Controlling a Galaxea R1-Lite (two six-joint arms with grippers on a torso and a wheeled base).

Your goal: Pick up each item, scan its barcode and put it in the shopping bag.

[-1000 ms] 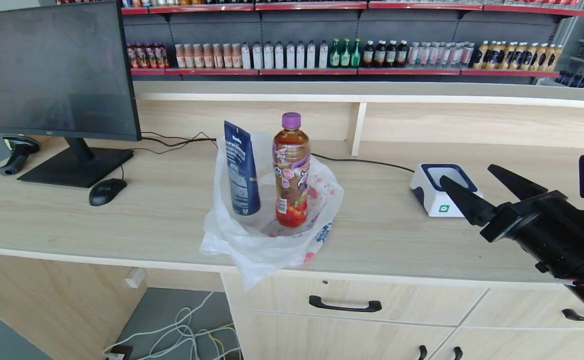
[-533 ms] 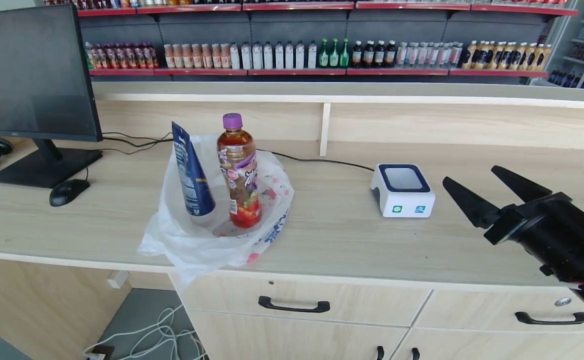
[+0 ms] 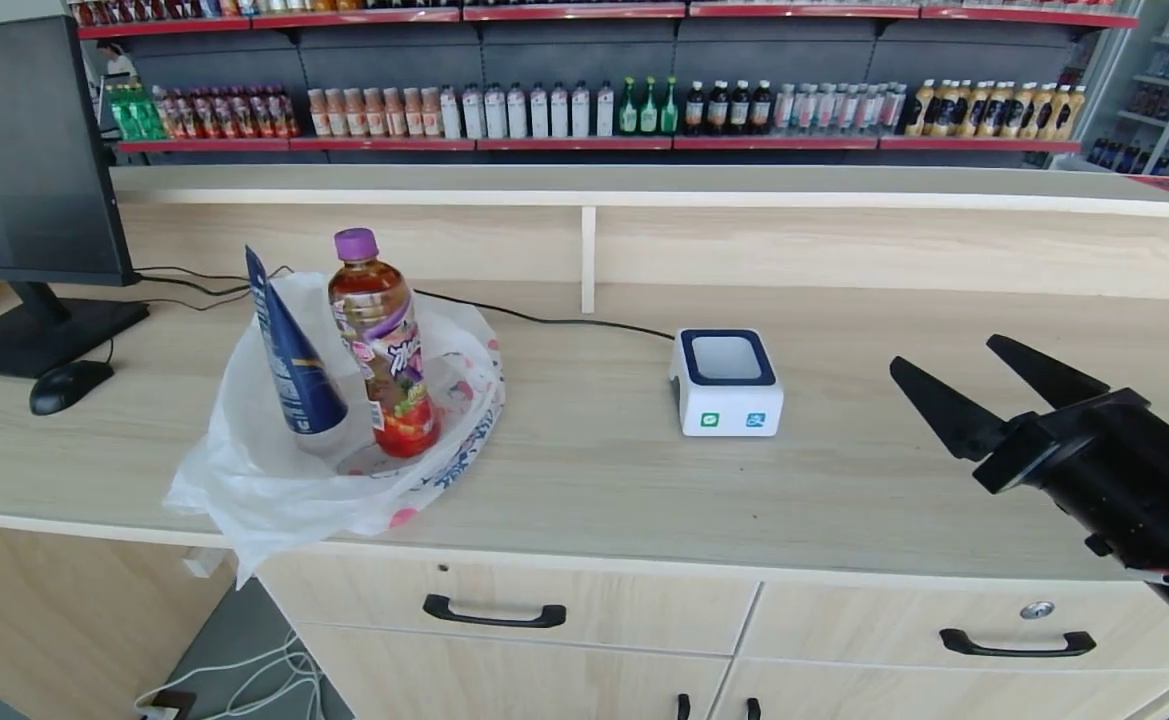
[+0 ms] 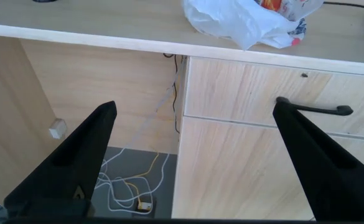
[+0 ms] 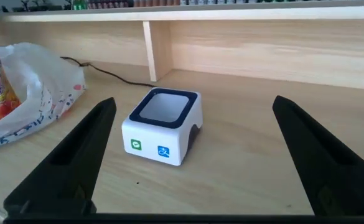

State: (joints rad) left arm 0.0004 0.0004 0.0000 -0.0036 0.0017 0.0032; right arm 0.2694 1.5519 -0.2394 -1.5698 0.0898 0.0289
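Purple-capped bottle (image 3: 384,350) upright in bag (image 3: 234,485), blue tube (image 3: 296,365) cap-down, tilted.

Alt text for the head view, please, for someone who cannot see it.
On a wooden shop counter, a white shopping bag holds an upright purple-capped drink bottle and a tilted blue tube, with a small white barcode scanner to its right. The robot's open, empty right hand hovers at the counter's right end.

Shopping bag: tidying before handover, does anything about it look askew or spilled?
No spill. The shopping bag is slumped open, one fold hanging over the front edge of the counter; the blue tube leans away from the bottle.
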